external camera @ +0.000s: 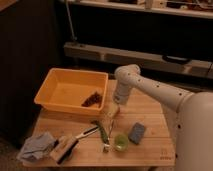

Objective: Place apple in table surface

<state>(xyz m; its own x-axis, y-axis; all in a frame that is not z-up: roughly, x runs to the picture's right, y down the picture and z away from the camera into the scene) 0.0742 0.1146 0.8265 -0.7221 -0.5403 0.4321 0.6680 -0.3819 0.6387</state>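
Note:
My gripper (113, 111) hangs from the white arm (150, 87) that reaches in from the right. It sits low over the table surface (150, 112), just right of the yellow tub's front corner. A small yellowish-orange round thing, the apple (112, 109), shows at its tip, and the gripper looks shut on it. Whether the apple touches the planks cannot be told.
A yellow tub (60, 90) with dark reddish bits inside stands at the back left. On the front of the table lie a green round object (121, 141), a blue sponge (136, 133), a green-handled utensil (102, 132), a brush (65, 148) and a grey-blue cloth (36, 146).

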